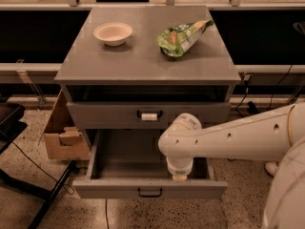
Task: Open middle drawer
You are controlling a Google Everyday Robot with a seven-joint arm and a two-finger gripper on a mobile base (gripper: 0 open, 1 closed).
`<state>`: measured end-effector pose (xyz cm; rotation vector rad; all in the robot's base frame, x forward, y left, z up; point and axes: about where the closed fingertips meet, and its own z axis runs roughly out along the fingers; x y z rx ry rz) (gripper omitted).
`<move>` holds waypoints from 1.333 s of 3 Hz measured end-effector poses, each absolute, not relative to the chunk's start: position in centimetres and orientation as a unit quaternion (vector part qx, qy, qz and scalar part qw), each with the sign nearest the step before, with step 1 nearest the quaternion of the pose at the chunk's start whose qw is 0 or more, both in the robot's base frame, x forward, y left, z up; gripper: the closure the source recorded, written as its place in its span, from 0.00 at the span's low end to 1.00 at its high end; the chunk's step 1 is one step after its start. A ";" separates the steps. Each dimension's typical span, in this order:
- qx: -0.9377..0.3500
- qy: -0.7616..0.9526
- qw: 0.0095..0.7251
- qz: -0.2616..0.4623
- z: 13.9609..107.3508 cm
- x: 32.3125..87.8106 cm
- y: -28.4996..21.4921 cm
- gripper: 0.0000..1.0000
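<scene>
The grey three-drawer cabinet (147, 61) stands at the centre. The middle drawer (150, 187) is pulled far out, and its inside looks bare. Its plain black loop handle (149, 192) sits at the centre of the front. Above it is the drawer with a white tag on its handle (149, 115), with a dark gap over it. My white arm (238, 137) reaches in from the right. My gripper (179, 176) points down over the open drawer's right half, just behind its front panel and apart from the handle.
A white bowl (113, 33) and a green snack bag (183, 36) lie on the cabinet top. A cardboard box (64, 132) stands at the cabinet's left. A black stand's legs (43, 199) and cables cross the floor at the left. A dark counter wall runs behind.
</scene>
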<state>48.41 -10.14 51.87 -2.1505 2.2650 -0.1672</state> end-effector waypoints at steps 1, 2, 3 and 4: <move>-0.691 0.719 -0.034 -0.060 52.0 47.1 -11.5 0.00; -0.690 0.721 -0.032 -0.056 51.7 47.1 -11.6 0.00; -0.679 0.733 -0.019 -0.016 48.5 46.7 -12.0 0.00; -0.679 0.733 -0.019 -0.015 48.5 46.7 -12.0 0.00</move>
